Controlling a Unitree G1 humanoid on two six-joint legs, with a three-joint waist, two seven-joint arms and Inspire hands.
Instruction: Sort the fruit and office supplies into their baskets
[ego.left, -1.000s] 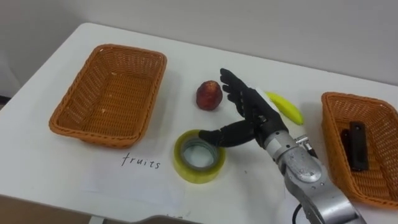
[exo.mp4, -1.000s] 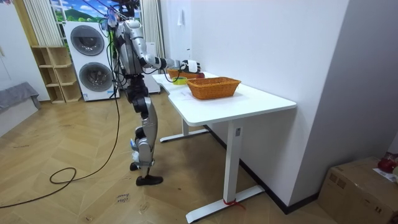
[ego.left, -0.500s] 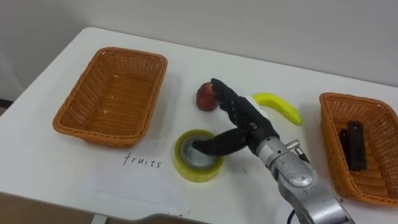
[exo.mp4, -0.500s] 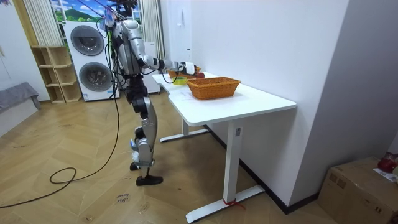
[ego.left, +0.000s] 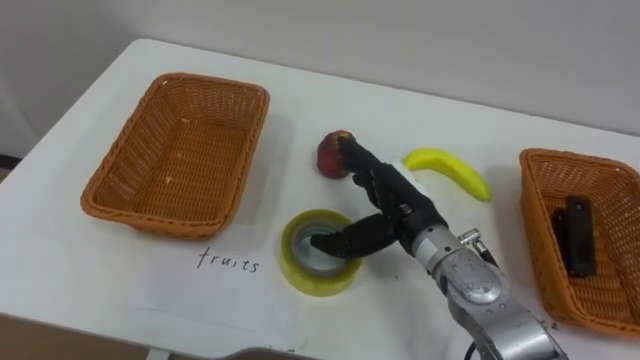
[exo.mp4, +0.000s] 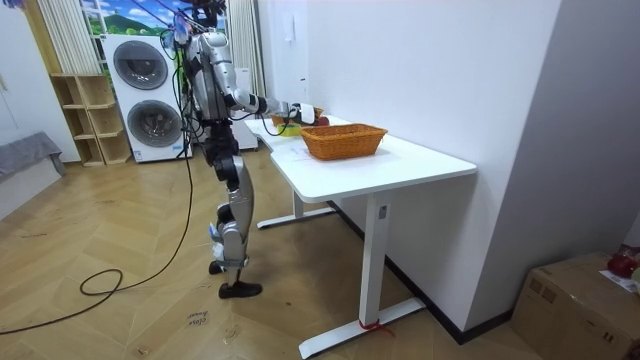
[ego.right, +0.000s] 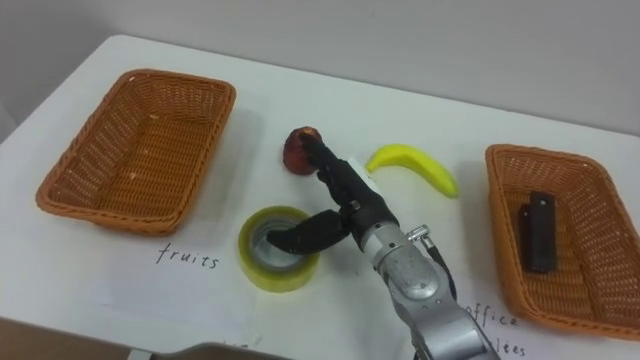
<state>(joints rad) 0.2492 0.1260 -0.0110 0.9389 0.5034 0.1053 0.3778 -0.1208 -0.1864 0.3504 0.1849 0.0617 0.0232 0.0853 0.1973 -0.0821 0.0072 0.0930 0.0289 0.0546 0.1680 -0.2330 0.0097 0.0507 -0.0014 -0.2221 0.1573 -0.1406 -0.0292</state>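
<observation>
A yellow tape roll (ego.left: 318, 252) lies flat on the white table (ego.left: 120, 290), near its front edge. My right hand (ego.left: 400, 205) comes in from the lower right and sits over the roll's right side. Its thumb dips into the roll's hole. Its fingers (ego.left: 362, 168) stretch out fairly straight, past the roll to the red apple (ego.left: 331, 157). A banana (ego.left: 450, 170) lies to the right of the hand. The empty fruit basket (ego.left: 105, 180) stands at the left. The office basket (ego.left: 530, 230) at the right holds a black oblong object (ego.left: 577, 235).
Handwritten paper labels lie along the front edge, one before each basket (ego.left: 228, 260). In the room view I stand at the table's far end with my right arm stretched over the top (exo.mp4: 283, 108). Washing machines (exo.mp4: 140, 95) stand behind me.
My right hand has moved left and down onto the tape roll. Its thumb has gone into the hole, and the fingertips have reached the apple. The banana is uncovered.
</observation>
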